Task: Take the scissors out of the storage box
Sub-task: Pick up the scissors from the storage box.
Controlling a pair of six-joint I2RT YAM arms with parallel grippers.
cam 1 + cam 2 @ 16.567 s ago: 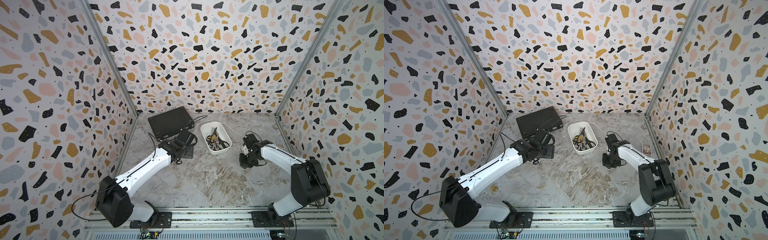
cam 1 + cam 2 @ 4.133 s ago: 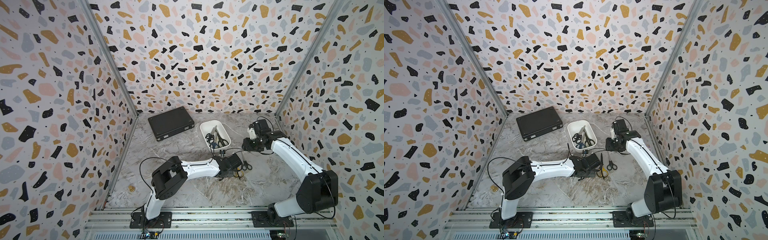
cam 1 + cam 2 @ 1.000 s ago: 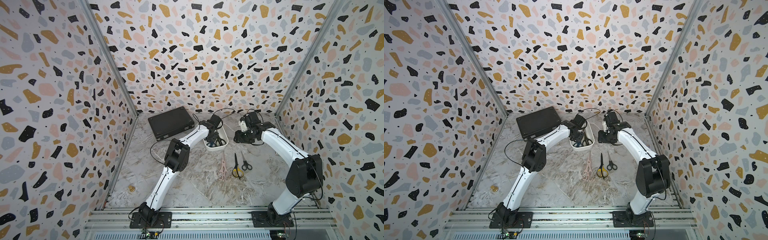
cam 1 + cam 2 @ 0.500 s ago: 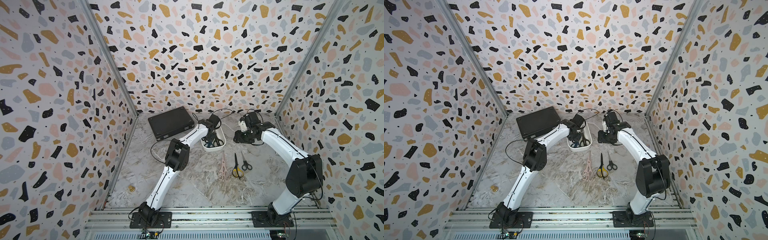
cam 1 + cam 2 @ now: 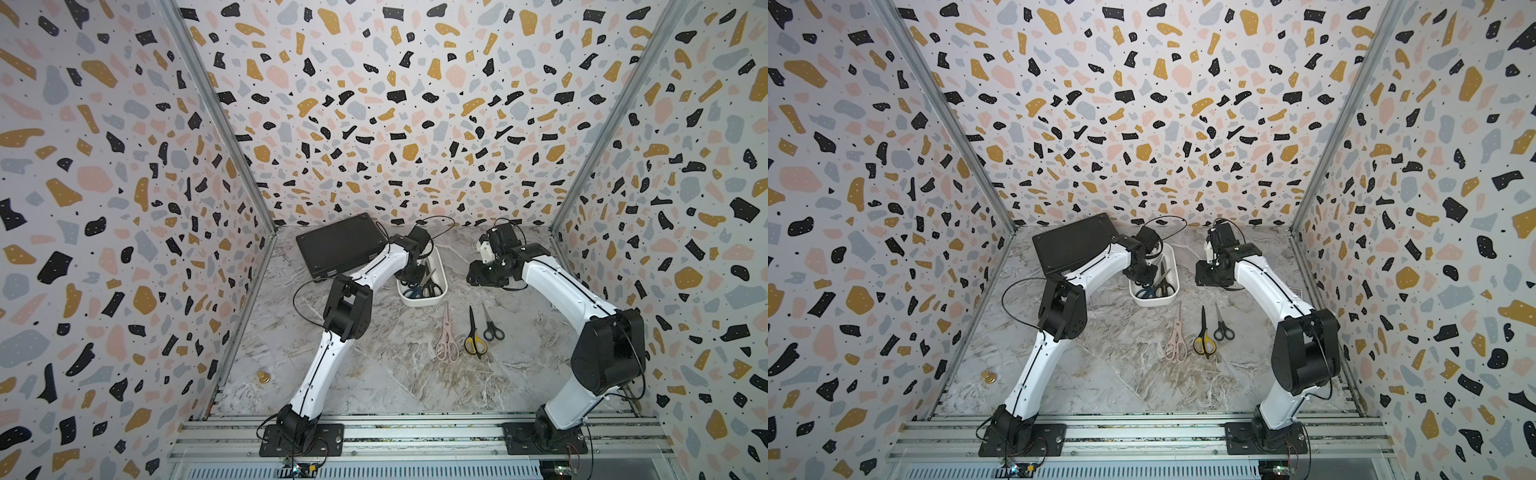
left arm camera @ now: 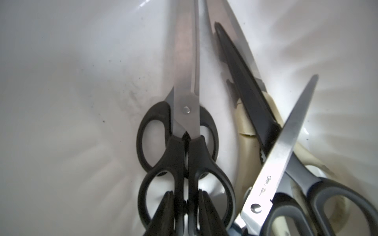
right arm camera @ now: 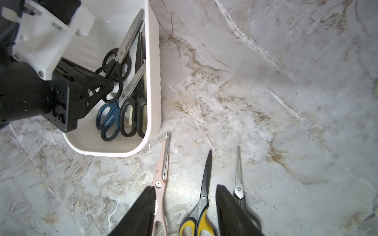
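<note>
The right wrist view looks down on the marble tabletop [image 7: 266,92]. The white storage box [image 7: 152,81] holds black scissors [image 7: 117,67], blue scissors [image 7: 108,120] and grey-handled scissors [image 7: 131,106]; the left gripper [image 7: 110,85] reaches in, its fingers at the black handles. Pink scissors [image 7: 161,173], yellow-and-black scissors [image 7: 202,194] and small grey scissors [image 7: 238,179] lie on the table, below the right gripper [image 7: 184,212], whose fingers stand apart.

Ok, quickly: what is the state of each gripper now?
Left gripper: straddles black scissors handles; grip cannot be told.
Right gripper: open, empty.

Even bright light, blurred close-ups
</note>
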